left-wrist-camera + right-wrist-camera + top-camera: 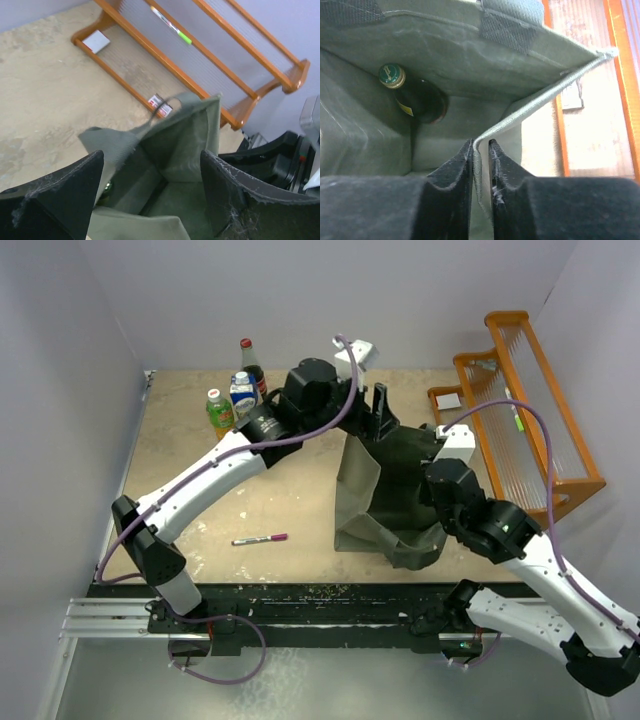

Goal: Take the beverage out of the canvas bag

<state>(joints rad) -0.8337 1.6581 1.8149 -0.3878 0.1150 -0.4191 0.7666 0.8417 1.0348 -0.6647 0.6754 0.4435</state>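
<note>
The grey-green canvas bag (385,490) stands open in the middle of the table. My right gripper (481,145) is shut on the bag's rim (540,95) and holds that side up. Inside, a dark bottle with a green cap (415,95) leans in a far corner; its cap also glints in the left wrist view (107,186). My left gripper (378,408) is open and hovers over the bag's mouth at its far edge, fingers (65,192) spread wide and holding nothing.
An orange wooden rack (520,410) stands at the right, with a green-tipped pen on it (170,27). Three drinks (235,390) stand at the back left. A pink marker (260,538) lies on the table near the front.
</note>
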